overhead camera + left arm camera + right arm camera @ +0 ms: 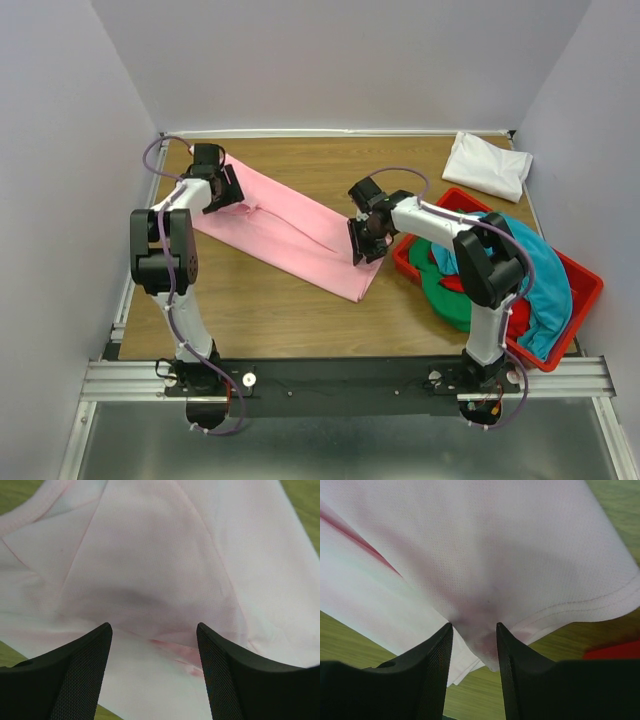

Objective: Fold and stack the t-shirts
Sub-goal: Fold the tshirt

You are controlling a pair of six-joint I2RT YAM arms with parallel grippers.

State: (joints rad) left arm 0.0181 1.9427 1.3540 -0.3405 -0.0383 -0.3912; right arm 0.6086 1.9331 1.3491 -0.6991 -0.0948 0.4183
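Nearest the viewer, a metal rail (340, 375) carries two black-and-white robot arms, the left arm (165, 250) and the right arm (480, 260), both reaching out over a wooden counter (280, 310) enclosed by pale walls.

A pink t-shirt (290, 235) lies across the middle of the counter as a long band, running diagonally from the far left down toward the near centre.

At the right edge of the counter sits a red bin (585, 285). A teal t-shirt (545, 275) spills over its top, and a green t-shirt (445, 290) hangs over its near left rim.

A white t-shirt (488, 165) rests folded in the far right corner, well apart from the pink one.

The left end effector (222, 190) is at the far left end of the pink t-shirt. Its fingers stand wide apart above the cloth.

The right end effector (365, 240) is at the shirt's opposite end, just beside the bin. Its fingers are clamped on a bunched fold of pink cloth near the stitched hem, which is raised off the counter.
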